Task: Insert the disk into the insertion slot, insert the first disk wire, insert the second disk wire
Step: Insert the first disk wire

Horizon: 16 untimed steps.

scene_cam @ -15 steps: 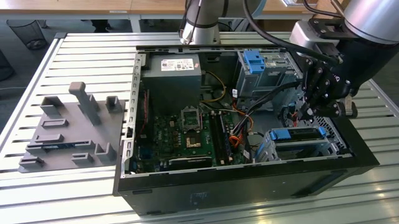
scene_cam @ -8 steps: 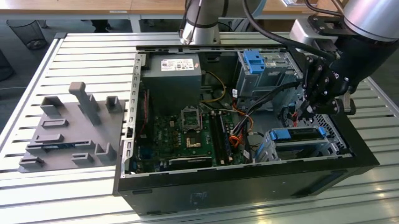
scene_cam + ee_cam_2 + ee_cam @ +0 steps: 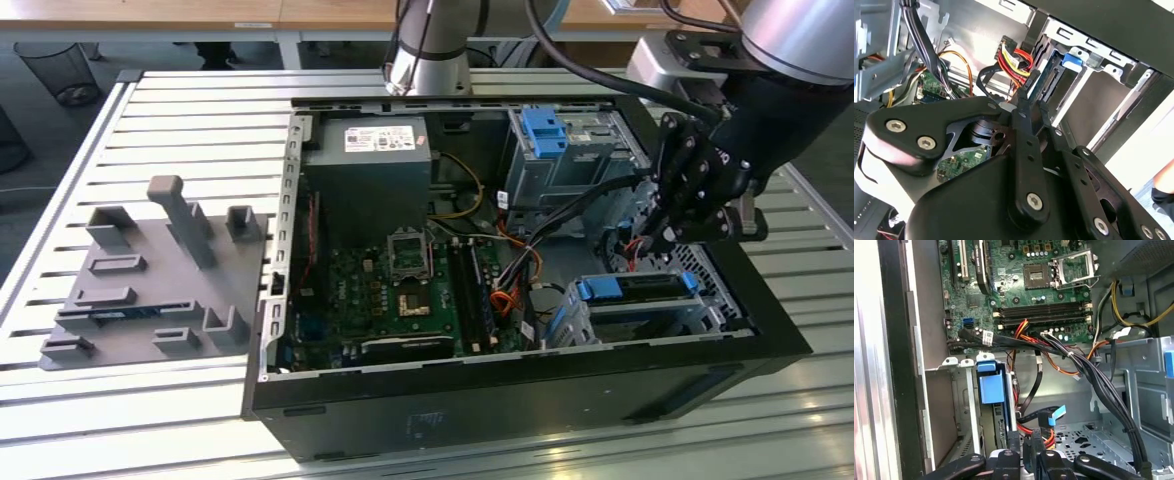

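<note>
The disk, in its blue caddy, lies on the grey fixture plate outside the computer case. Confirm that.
Not right. The exterior view shows the disk, in its blue caddy, seated in the insertion slot inside the computer case, not on the grey fixture plate outside it.

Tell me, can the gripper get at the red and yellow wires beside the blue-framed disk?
Probably yes. The gripper sits right at the wires, next to the disk; the case is open and nothing seems to block it.
</note>
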Each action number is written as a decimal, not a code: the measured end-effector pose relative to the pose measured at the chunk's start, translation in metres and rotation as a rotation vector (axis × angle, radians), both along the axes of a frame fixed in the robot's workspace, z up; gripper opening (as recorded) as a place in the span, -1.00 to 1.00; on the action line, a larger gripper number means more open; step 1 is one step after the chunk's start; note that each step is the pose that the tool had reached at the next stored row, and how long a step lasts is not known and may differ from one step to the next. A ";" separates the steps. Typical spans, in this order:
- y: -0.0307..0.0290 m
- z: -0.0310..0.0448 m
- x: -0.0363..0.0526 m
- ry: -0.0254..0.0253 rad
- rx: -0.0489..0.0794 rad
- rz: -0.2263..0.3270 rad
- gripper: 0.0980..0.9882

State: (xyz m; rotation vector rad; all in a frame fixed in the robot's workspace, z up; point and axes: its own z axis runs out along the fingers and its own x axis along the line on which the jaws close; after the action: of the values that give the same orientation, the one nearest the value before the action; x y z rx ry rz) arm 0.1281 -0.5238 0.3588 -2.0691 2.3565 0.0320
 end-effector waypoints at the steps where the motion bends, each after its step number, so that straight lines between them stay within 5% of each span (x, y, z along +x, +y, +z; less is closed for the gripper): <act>1: 0.0003 -0.0002 0.0006 0.0000 0.000 -0.006 -0.69; 16: 0.0054 -0.0047 0.0080 0.0000 -0.001 -0.079 -0.69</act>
State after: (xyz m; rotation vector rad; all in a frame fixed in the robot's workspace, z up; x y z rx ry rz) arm 0.1360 -0.5184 0.3541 -1.9742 2.4362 0.0305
